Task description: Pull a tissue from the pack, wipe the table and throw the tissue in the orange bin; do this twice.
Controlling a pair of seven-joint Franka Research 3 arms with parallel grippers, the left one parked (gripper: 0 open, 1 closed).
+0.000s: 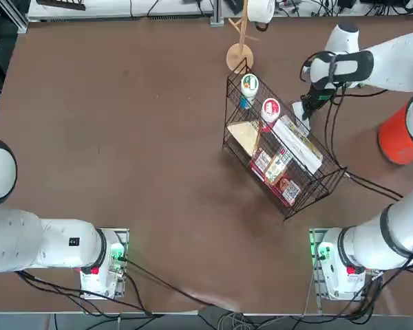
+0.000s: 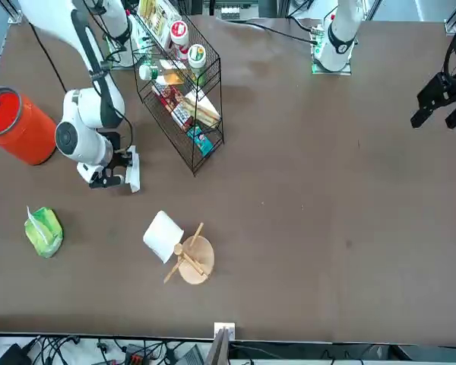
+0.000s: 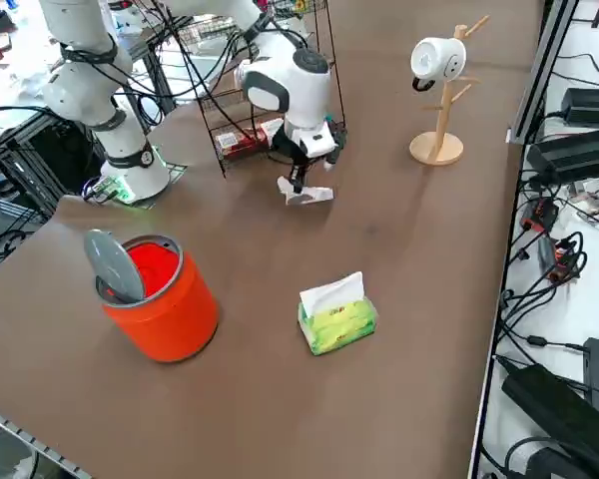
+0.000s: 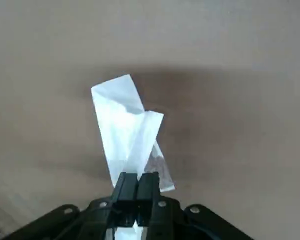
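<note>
Right gripper (image 4: 136, 192) low over table (image 1: 124, 137), jaws clenched on white tissue (image 4: 127, 130), tissue's free end on tabletop. Black wire basket (image 1: 279, 155) of packets and cups just beside gripper. Wooden mug stand (image 3: 439, 90) with white mug near. Pack (image 3: 336, 317) and orange bin (image 3: 155, 294) well apart from gripper, pack between bin and table edge.

A black wire basket (image 1: 283, 161) stood tilted near the middle of the tabletop, holding two round lidded cups (image 1: 250, 85), a long white box (image 1: 299, 145), flat red packets (image 1: 287, 187) and a yellowish wedge (image 1: 244, 135). Just beyond it stood a wooden mug stand (image 3: 440, 95) with a white mug (image 3: 435, 58) hung on it.
</note>
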